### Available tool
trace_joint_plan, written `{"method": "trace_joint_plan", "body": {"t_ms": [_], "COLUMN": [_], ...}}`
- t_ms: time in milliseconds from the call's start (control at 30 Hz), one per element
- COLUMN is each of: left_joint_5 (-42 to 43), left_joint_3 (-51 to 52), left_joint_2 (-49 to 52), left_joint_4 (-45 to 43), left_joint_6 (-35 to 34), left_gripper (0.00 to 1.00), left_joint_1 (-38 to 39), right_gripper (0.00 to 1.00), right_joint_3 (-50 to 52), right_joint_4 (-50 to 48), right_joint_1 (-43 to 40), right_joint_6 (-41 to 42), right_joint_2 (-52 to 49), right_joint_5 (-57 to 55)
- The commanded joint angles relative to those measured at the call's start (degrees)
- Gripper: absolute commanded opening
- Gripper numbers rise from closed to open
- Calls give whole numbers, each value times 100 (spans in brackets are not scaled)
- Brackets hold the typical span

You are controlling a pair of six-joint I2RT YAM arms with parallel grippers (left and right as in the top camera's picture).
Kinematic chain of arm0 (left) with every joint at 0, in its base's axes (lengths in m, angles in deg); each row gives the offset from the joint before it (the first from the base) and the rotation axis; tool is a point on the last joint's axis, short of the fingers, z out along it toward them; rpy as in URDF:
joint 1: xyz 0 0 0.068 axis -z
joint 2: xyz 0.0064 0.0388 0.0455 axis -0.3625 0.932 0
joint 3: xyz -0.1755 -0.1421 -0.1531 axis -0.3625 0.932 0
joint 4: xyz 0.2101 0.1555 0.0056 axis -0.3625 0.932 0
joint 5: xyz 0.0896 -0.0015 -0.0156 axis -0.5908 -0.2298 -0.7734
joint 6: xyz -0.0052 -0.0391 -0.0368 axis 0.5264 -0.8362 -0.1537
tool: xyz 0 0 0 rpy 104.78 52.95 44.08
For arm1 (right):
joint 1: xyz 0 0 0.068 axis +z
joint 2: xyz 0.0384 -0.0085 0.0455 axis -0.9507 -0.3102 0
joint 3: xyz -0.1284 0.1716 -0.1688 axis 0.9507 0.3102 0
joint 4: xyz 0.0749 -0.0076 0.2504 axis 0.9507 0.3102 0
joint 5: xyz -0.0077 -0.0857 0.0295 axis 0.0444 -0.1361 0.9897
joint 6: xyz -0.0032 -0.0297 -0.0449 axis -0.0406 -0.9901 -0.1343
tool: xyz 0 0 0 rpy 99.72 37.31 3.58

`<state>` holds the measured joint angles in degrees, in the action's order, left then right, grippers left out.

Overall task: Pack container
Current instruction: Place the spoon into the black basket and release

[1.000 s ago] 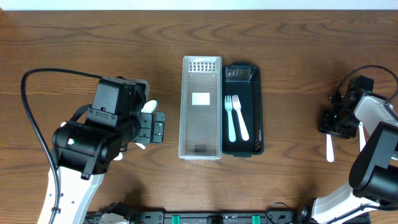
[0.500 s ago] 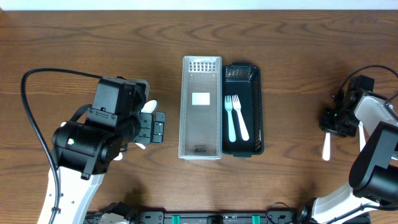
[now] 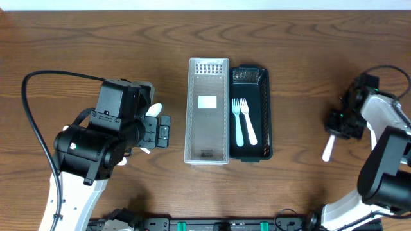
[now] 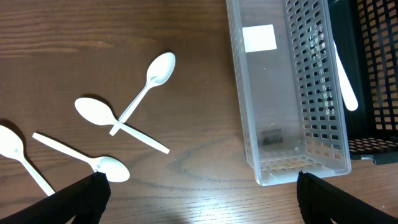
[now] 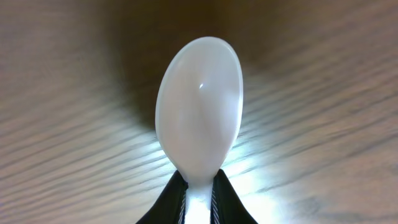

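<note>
A clear bin (image 3: pixel 207 110) stands at the middle of the wooden tabletop (image 3: pixel 302 51), its long side touching a black bin (image 3: pixel 252 112) just to its right. The clear bin holds only a white label on its floor. In the black bin lie a light blue fork and a white fork (image 3: pixel 242 120), side by side, tines toward the far end.

Well to the right of the black bin, the right hand (image 3: pixel 338 123) pinches a white spoon (image 3: pixel 329 147) by the neck. In the wrist view the spoon bowl (image 5: pixel 199 112) fills the middle of the picture, with the dark fingertips (image 5: pixel 168 202) pressed together on the stem just below it and the tabletop blurred behind. From overhead the spoon handle sticks out of the hand at a slant, pointing down and slightly toward the bins.

Left of the clear bin, the left hand (image 3: pixel 156 130) hangs over the tabletop; its fingers are spread, the two tips showing at the lower corners of its wrist view with nothing between them. That view shows four more white spoons (image 4: pixel 121 118) lying loose on the tabletop to the left of the clear bin, two of them crossed, the other two near the lower left edge.
</note>
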<state>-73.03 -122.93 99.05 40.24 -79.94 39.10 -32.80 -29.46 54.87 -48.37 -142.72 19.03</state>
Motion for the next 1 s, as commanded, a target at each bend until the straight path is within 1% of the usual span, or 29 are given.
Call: {"method": "trace_joint_plan", "body": {"t_ms": [0,100,267,400,567,633,667,800,933,967], "left_joint_5": [-66,-66,-66,-66,-63,-63,-63,-63,-63,-63], "left_joint_3": [-57,-57,-57,-57,-57,-57,-57,-57,-57,-57], "left_joint_2": [7,7,7,7,7,7,7,7,7,7], "left_joint_4": [20,20,20,17,20,20,20,20,20,20], "left_joint_6": [35,35,35,35,35,35,35,35,35,35], "left_gripper": [98,98,98,98,98,98,98,98,98,98], "left_joint_1": [-13,-13,-13,-13,-13,-13,-13,-13,-13,-13], "right_gripper": [1,1,1,1,1,6,6,8,12,14], "right_joint_3": [-627,-1318,-2302,-2476,-2302,-2214,-2168,-2120,-2120,-2120], "right_joint_4": [175,485,774,763,745,772,772,758,745,728], "right_joint_1": [514,1187,2382,3250,3923,4057,4116,4194,4194,4194], "right_joint_6": [157,212,590,977,1147,1154,1165,1163,1163,1161], "right_joint_2": [748,1300,1777,1755,1233,927,721,-83,-719,-811], "right_joint_5": [48,59,61,59,59,61,61,61,133,199]}}
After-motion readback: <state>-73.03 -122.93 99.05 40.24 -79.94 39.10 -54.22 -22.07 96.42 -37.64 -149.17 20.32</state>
